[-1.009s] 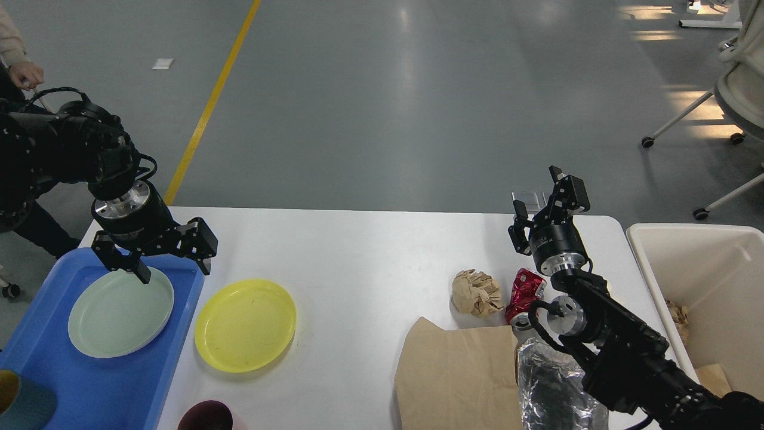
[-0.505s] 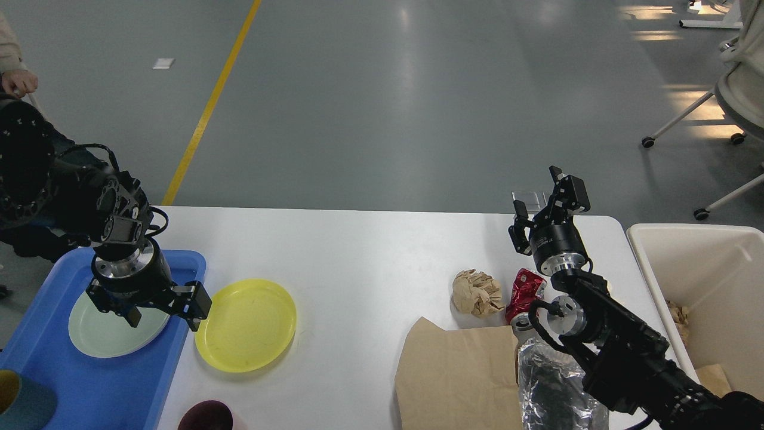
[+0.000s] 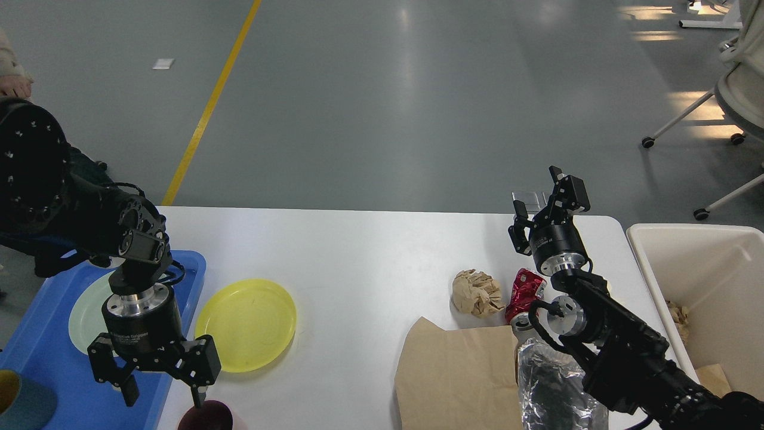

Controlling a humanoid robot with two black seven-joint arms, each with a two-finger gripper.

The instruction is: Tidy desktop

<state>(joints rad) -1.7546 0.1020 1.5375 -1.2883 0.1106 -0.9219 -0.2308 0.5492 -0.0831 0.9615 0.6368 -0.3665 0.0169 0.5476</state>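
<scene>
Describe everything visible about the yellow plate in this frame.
The yellow plate is round, shallow and glossy, plastic by its look, with a raised rim and nothing on it. It lies flat and upright on the white desktop, just right of the blue tray. The open left gripper hangs at its near-left edge; it does not touch the plate.

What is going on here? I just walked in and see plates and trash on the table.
A two-armed robot is tidying the desktop. Its left gripper hangs open over the near edge, just above a dark red cup, between the blue tray holding a pale green plate and the yellow plate. The right gripper is raised, open and empty, beyond a crumpled paper ball, a red can and a brown paper bag.
</scene>
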